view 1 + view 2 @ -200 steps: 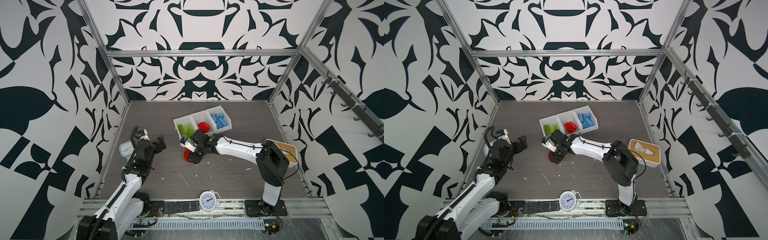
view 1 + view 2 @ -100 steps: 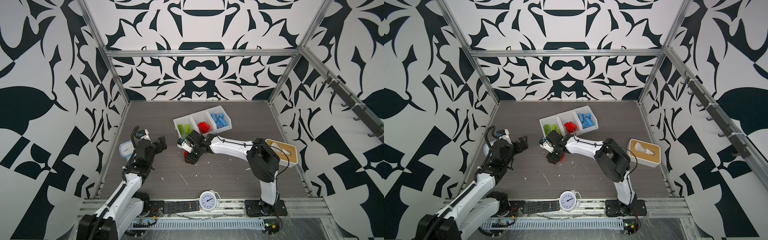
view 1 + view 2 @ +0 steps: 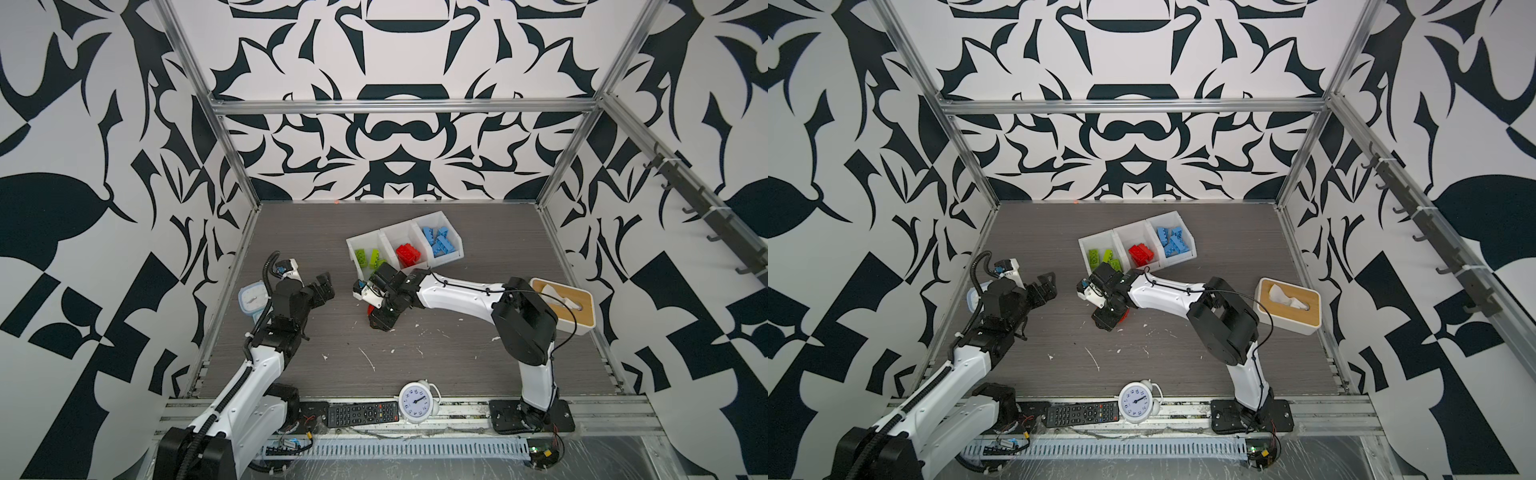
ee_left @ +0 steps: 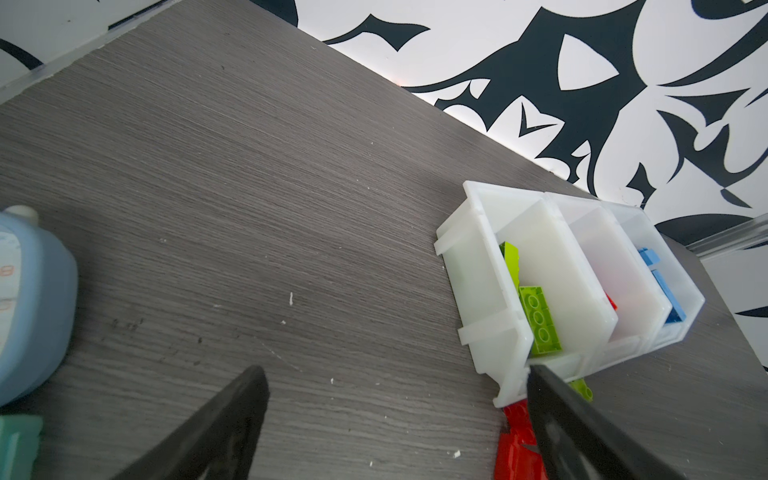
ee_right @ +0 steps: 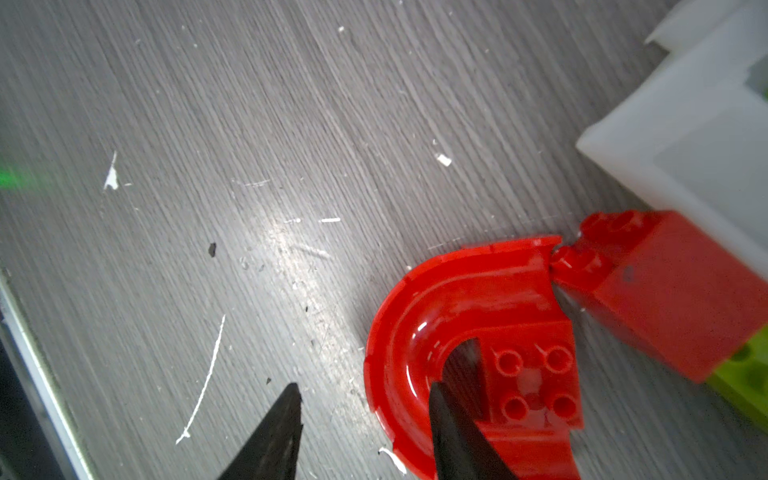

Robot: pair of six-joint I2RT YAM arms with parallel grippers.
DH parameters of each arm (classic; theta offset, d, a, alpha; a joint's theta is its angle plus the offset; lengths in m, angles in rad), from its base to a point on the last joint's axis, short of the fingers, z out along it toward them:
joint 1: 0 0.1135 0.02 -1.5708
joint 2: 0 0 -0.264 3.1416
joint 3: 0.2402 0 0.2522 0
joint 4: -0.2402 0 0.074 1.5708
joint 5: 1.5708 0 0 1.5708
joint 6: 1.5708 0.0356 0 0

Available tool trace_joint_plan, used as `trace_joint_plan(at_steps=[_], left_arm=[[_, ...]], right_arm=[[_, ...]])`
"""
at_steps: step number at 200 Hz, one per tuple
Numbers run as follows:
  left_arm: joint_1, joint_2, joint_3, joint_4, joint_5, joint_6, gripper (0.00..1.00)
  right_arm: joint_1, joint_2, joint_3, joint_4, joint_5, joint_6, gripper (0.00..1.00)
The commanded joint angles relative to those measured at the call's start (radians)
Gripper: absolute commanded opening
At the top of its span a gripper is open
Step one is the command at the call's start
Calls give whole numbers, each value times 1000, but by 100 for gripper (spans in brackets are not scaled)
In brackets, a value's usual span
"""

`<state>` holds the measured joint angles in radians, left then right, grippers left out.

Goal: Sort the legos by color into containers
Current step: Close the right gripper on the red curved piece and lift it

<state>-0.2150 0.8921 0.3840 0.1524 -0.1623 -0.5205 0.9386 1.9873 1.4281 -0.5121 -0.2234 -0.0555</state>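
The containers (image 3: 352, 249), three joined bins of milky, slightly see-through white plastic, sit at 12 o'clock on the table (image 3: 457, 353) in both top views. The 9 o'clock bin holds lime green bricks (image 3: 370, 257). The middle one holds red bricks (image 3: 408, 254), and the 3 o'clock one holds light blue bricks (image 3: 438, 243). Each colour is in its own bin.

The right gripper (image 5: 365, 385) is down near the table's middle, at 6 o'clock of the green bin. Its jaws are partly spread astride the curved wall of the red arch piece (image 5: 457, 299). One fingertip (image 5: 446, 424) stands in the arch's hollow beside the studded block. The other stands outside over bare table, with a gap to the rim. The arch lies flat on the table.

A loose red brick (image 5: 673, 299) touches one end of the arch and lies against the bin's front corner. A loose lime brick (image 5: 744, 374) pokes out from behind it.

The left gripper (image 4: 395, 370) hangs at 9 o'clock of the arch, well apart from it. Its jaws are spread wide and hold nothing.

The arch is glossy red plastic. It is a half-round channel with raised rims, ending in a flat block with four studs. The table is grey wood grain, dotted with white flecks.
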Motion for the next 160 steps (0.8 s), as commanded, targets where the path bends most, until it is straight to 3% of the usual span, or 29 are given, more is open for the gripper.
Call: trace_joint_plan(at_steps=[1, 105, 160], left_arm=[[4, -7, 6, 6, 4, -7, 100], [5, -10, 7, -1, 0, -6, 100], [5, -10, 7, 1, 0, -6, 100]], right_arm=[[12, 18, 43, -39, 38, -16, 51], [63, 92, 78, -84, 216, -42, 46], [73, 57, 48, -48, 237, -37, 34]])
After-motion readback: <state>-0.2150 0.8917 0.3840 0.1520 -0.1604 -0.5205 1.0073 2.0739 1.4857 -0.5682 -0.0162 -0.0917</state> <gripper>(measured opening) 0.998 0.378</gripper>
